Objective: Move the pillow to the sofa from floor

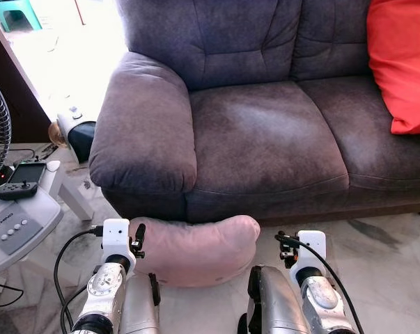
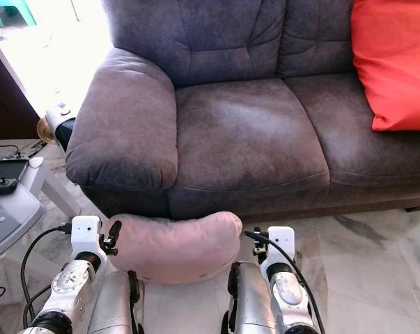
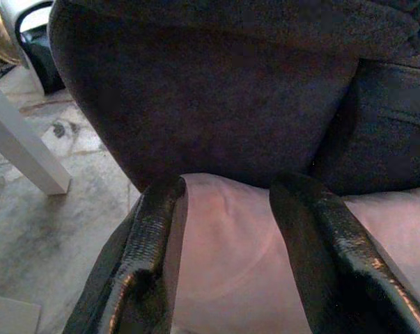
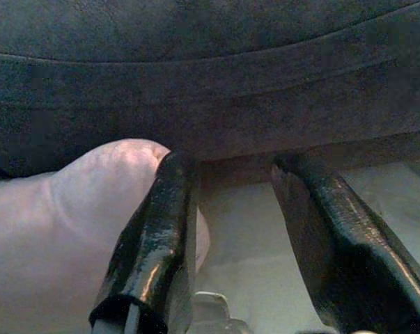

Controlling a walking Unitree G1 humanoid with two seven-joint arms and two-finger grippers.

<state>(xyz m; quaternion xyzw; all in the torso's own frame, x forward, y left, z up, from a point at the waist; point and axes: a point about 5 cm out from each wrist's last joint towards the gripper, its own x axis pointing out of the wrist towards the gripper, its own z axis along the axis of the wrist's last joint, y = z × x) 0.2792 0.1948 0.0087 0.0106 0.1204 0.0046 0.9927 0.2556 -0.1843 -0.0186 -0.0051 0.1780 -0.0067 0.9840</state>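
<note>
One pale pink soft pillow (image 1: 196, 249): on the marbled floor (image 1: 384, 264), pressed against the front base of one dark grey fabric sofa (image 1: 265, 139). Left gripper (image 3: 227, 257) jaws spread, straddling the pillow's end; right gripper (image 4: 230, 236) jaws parted at its other end. One red cushion (image 1: 401, 62) on the far seat; near seat free.

Both silver arms reach low and forward, side by side. The left tool (image 3: 227, 229) has its fingers spread; the right tool (image 4: 230, 209) is likewise parted.
</note>
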